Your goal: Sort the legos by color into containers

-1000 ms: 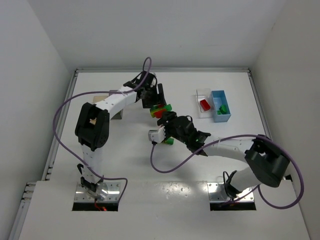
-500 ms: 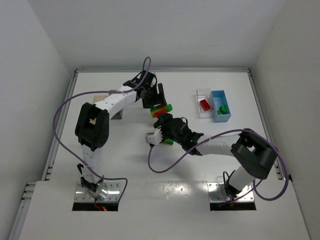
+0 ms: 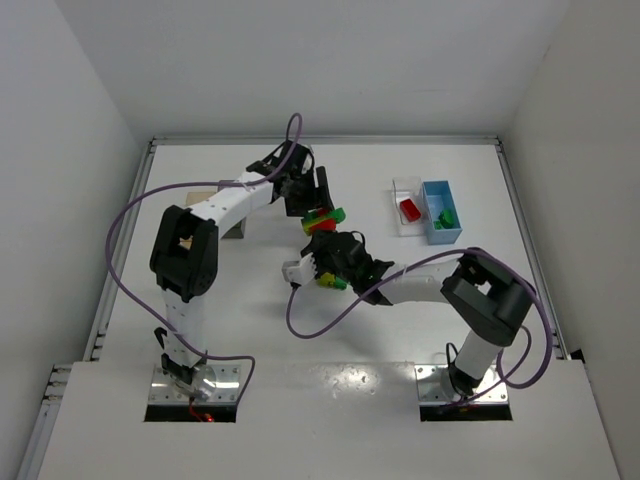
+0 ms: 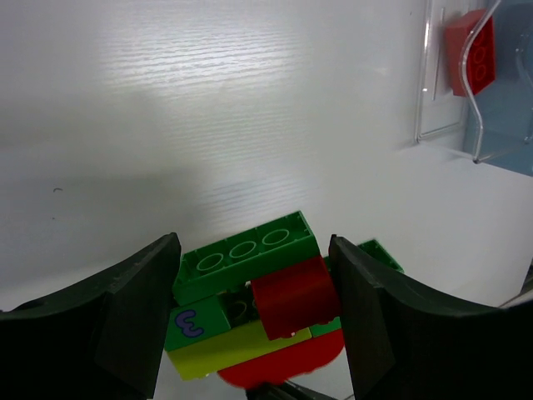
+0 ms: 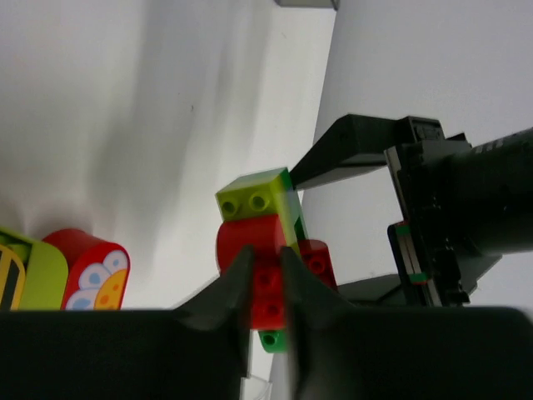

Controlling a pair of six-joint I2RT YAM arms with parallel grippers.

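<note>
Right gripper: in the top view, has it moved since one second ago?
Yes. The right gripper has shifted left, farther from the light blue bin.

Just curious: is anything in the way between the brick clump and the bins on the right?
Nothing visible. Only bare table lies between the brick clump and the clear bin and blue bin. The left claw grips it, and the right claw is next to it.

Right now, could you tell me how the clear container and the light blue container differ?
The clear container is colourless and holds a red brick; the light blue container is tinted and holds green bricks. Both are open rectangular bins, standing side by side.
</note>
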